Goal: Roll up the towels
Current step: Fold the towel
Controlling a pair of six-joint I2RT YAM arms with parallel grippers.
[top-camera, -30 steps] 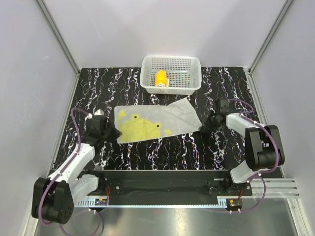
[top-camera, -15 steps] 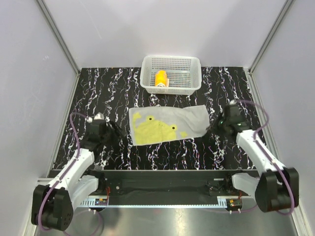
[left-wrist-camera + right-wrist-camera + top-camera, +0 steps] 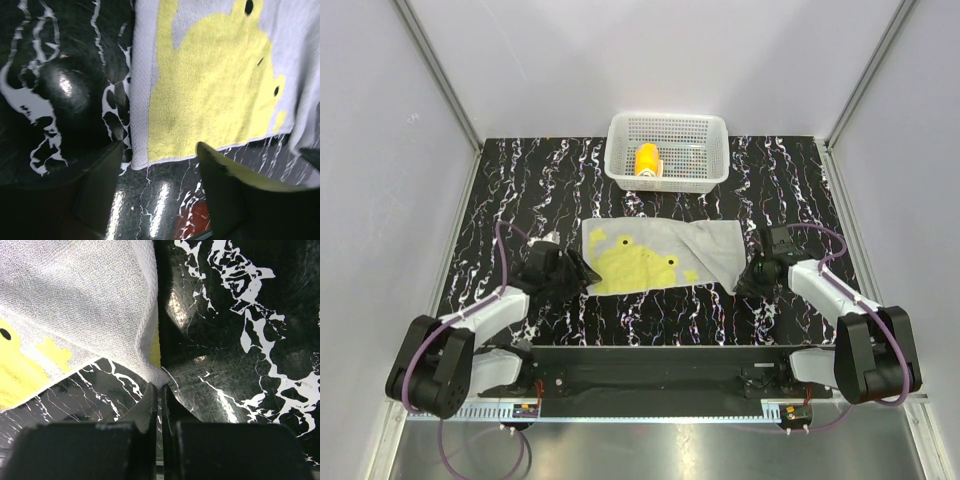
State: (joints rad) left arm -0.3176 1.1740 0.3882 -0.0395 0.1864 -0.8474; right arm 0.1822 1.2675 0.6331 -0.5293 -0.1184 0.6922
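Note:
The light grey towel [image 3: 705, 240] with yellow-green blotches lies spread flat mid-table. My left gripper [image 3: 582, 273] stands open at its near left corner; in the left wrist view the towel [image 3: 215, 90] has that corner just between the tips of my left gripper [image 3: 159, 150], unclamped. My right gripper [image 3: 741, 283] is shut on the near right corner; in the right wrist view the towel [image 3: 75, 300] runs down to the tips of my right gripper [image 3: 160, 386], its edge lifted and turned over. The orange towel [image 3: 646, 160] sits rolled in the basket.
The white perforated basket [image 3: 718, 150] stands at the back centre of the black marbled table [image 3: 520, 190]. Grey walls and metal posts close in the left, right and back sides.
My left gripper let go of the grey towel's left corner and opened, then came back beside it. The right gripper dragged the towel rightward and nearer, and it now lies flatter.

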